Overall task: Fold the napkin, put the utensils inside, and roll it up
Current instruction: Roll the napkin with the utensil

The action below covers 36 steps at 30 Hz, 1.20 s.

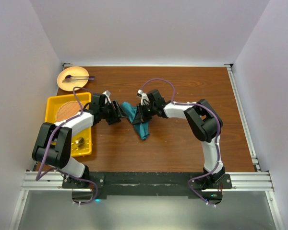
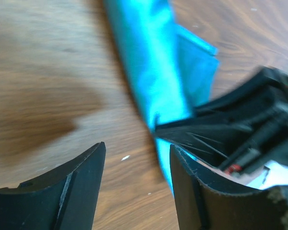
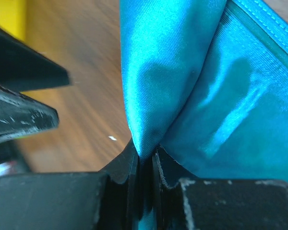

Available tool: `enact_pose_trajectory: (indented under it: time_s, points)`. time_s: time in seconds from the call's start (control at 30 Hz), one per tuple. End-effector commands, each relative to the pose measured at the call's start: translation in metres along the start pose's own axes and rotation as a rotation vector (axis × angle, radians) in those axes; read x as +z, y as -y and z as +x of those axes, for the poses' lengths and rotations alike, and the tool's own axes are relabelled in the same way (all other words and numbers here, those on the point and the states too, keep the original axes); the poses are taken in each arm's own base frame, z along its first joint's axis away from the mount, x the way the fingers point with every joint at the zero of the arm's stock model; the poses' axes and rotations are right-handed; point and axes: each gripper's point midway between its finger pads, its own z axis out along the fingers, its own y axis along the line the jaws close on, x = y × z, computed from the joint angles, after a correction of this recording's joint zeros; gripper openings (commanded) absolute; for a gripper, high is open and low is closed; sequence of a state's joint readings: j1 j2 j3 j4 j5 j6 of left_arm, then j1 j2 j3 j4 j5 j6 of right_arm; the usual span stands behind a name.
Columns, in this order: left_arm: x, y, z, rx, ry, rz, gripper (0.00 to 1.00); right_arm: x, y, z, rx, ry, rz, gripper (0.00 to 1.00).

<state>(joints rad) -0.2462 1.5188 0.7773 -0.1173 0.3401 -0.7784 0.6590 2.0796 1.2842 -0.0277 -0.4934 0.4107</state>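
Yellow tray (image 1: 52, 101), brown disc (image 1: 65, 114) inside

Lab robot cell here: plain white panels (image 1: 149, 28) wall in a wood-grain tabletop (image 1: 173, 148) on three sides, an aluminium rail (image 1: 252, 180) runs along the bottom of the frame, and the left arm (image 1: 74, 122) and right arm (image 1: 210, 149) sit bolted there, purple cables (image 1: 159, 79) looping.

Napkin (image 1: 142, 128) bunched on table (image 1: 182, 86), left fingers (image 1: 115, 115) open beside it, right fingers (image 1: 138, 117) pinching it.
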Motion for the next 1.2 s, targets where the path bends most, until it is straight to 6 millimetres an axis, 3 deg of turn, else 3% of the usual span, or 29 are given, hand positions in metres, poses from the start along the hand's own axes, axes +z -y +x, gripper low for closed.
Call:
enact_pose_trajectory:
  time_s: [0.0,0.03,0.1,0.23,0.4,0.57,0.87,1.17]
  points:
    - [0.007,0.035,-0.012,0.009,0.026,0.149,0.59,0.015,0.001,0.055,0.177,-0.156,-0.232,0.07]
    - [0.007,0.042,-0.016,0.019,0.037,0.183,0.58,0.018,0.008,0.065,0.209,-0.174,-0.243,0.06]
    - [0.009,0.05,-0.018,0.016,0.036,0.216,0.55,0.015,0.008,0.062,0.231,-0.158,-0.31,0.06]
    - [0.015,0.058,-0.026,0.013,0.06,0.261,0.42,0.014,0.021,0.066,0.247,-0.152,-0.283,0.08]
    - [0.028,0.055,-0.033,-0.008,0.075,0.244,0.37,0.011,0.029,0.069,0.226,-0.163,-0.226,0.11]
    - [0.044,0.041,-0.039,-0.019,0.101,0.194,0.34,0.006,0.032,0.068,0.199,-0.158,-0.175,0.21]
    - [0.055,0.029,-0.038,-0.031,0.09,0.145,0.32,-0.035,0.027,0.054,0.092,-0.157,-0.019,0.49]
    - [0.059,0.029,-0.038,-0.029,0.073,0.135,0.32,-0.068,0.03,0.066,-0.005,-0.178,0.161,0.61]
